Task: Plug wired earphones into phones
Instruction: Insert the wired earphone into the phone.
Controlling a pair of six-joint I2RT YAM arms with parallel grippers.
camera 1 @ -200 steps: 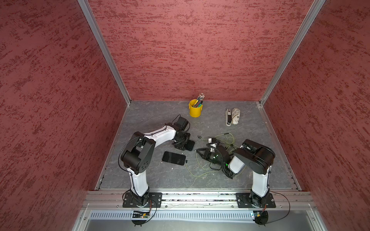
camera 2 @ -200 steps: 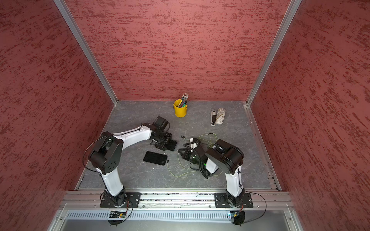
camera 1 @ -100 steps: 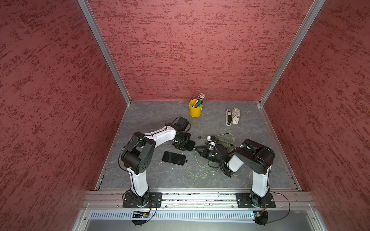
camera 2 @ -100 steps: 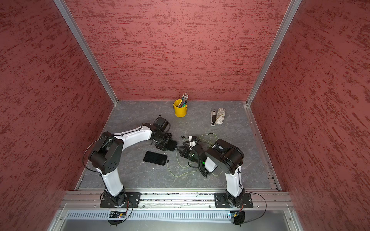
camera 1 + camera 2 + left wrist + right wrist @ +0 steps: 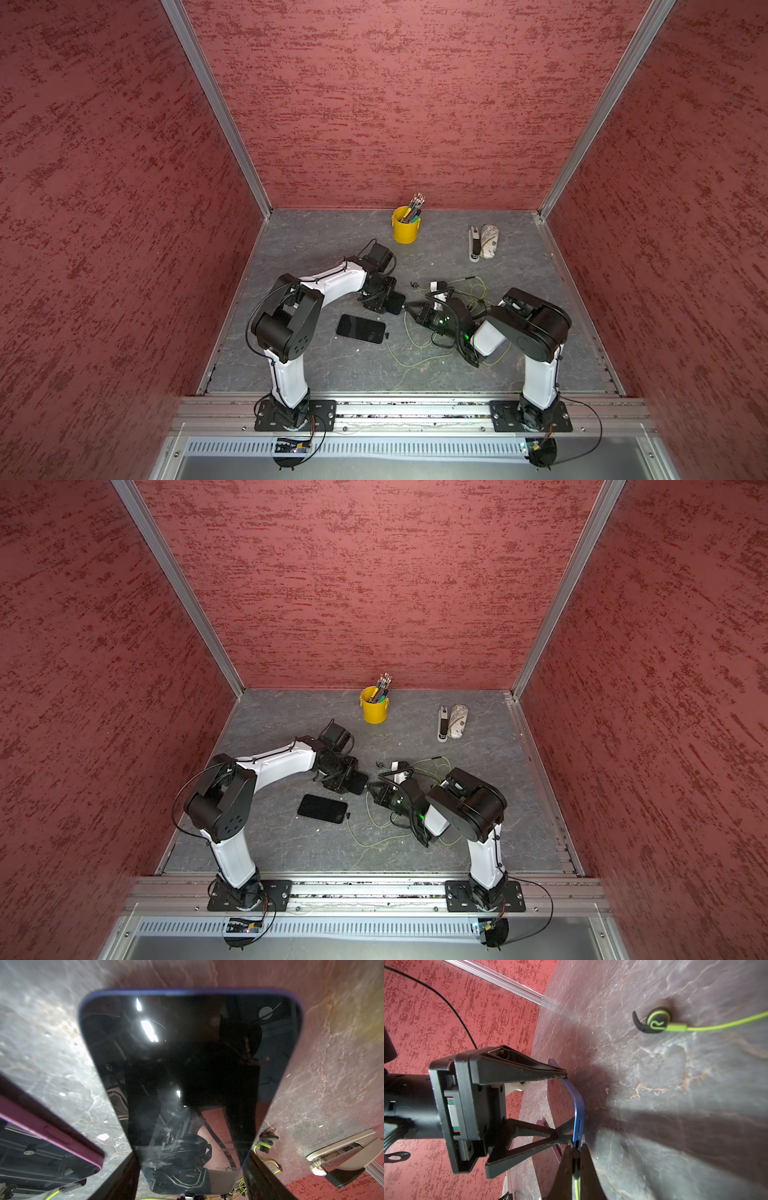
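Note:
My left gripper (image 5: pixel 390 302) (image 5: pixel 193 1153) is shut on the two long edges of a blue-rimmed phone (image 5: pixel 187 1059) (image 5: pixel 358 781), holding it low over the table. My right gripper (image 5: pixel 410 308) (image 5: pixel 576 1148) is shut on a black plug (image 5: pixel 576 1157) of the wired earphones; the plug's tip meets the port in the phone's blue end edge (image 5: pixel 579 1118). Yellow-green cable (image 5: pixel 415 353) trails behind in loops, and an earbud (image 5: pixel 656 1022) lies on the table. A second phone (image 5: pixel 360 328) (image 5: pixel 47 1147) lies flat nearby, with a plug (image 5: pixel 385 335) at its end.
At the back stand a yellow cup of pens (image 5: pixel 405 230), a white stapler and a pale pouch (image 5: pixel 489 241). Red walls (image 5: pixel 124 208) close in three sides. Earphone cable (image 5: pixel 428 766) lies on the table under and beside my right arm.
My right gripper has moved left with the plug, up to the end of the phone in my left gripper. The left arm and the flat phone have stayed put.

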